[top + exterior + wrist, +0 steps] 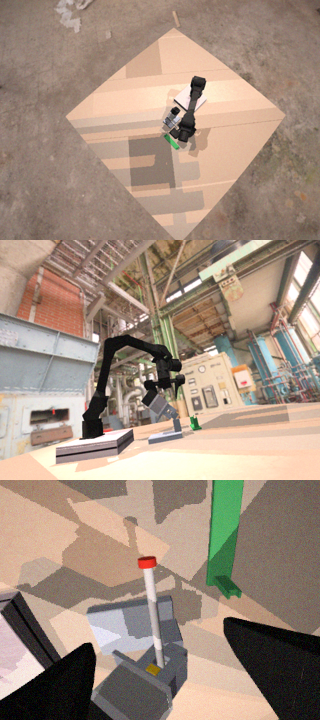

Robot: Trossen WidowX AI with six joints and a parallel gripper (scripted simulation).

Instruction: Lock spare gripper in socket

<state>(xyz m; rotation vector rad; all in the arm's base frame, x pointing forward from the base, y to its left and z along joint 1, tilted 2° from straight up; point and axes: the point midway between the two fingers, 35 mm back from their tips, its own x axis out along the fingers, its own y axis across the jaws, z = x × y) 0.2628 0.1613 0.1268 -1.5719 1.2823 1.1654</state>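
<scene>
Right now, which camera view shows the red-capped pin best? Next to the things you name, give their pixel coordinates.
The wrist view: the red-capped pin [152,610] shows from cap to mount. The top view gives only a thin, pale sliver beside the arm; in the exterior view I cannot make out its shaft.

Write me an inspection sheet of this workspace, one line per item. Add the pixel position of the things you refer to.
Surface: wood-toned tabletop [219,155] [232,444], patched with shadow.
Job's things: red-headed pin [152,605] standing in the grey mount [168,124] [165,437] [107,630]; dark-ended block [175,111] [154,401] [132,695] at the mount's tilted head; green holder [171,142] [195,425] [223,535] alongside.
Clutter: nothing seen on the tabletop; pale scraps [67,19] on the floor.
Gripper [165,395] [160,638]: open, holding nothing.
Cables: nothing seen.
Surroundings: industrial hall, pipes, brick wall.
</scene>
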